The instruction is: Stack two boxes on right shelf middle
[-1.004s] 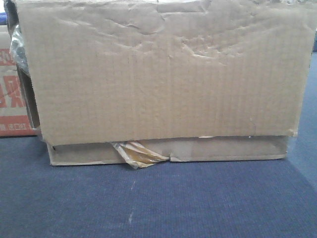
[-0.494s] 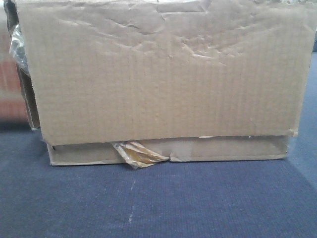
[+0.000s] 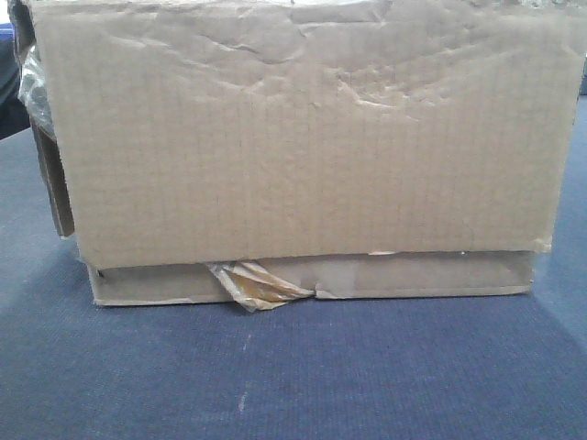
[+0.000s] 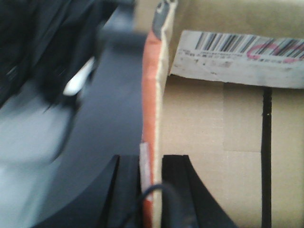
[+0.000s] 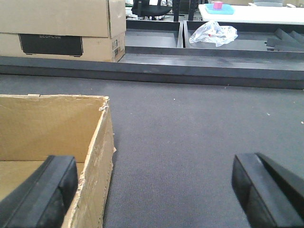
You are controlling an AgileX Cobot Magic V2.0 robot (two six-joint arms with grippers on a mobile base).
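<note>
Cardboard box [image 3: 303,137] fills nearly the whole front view. It stands upright on the blue-grey carpeted counter [image 3: 293,376], with its creased face to the camera and a torn curl of tape [image 3: 257,284] at its lower edge.

At the left wrist, the left tool [image 4: 152,190] is clamped on the upright wall of an orange-printed carton [image 4: 199,123]. One black finger [image 4: 124,190] presses the orange outer face and the other presses the plain brown side, where a barcode label [image 4: 237,57] sits higher up. The surroundings are blurred, so I cannot tell where on the counter this carton stands.

The right tool [image 5: 154,194] is spread wide and holds nothing. One finger hangs over the inside of an open box [image 5: 52,128] and the other over bare carpet, with the box's frayed wall between them.

A dark rail [image 5: 152,66] runs along the counter's far edge. A closed carton [image 5: 61,19] stands behind it toward the far left corner. Further right, what looks like a crumpled plastic bag [image 5: 213,32] lies in a dark tray.
</note>
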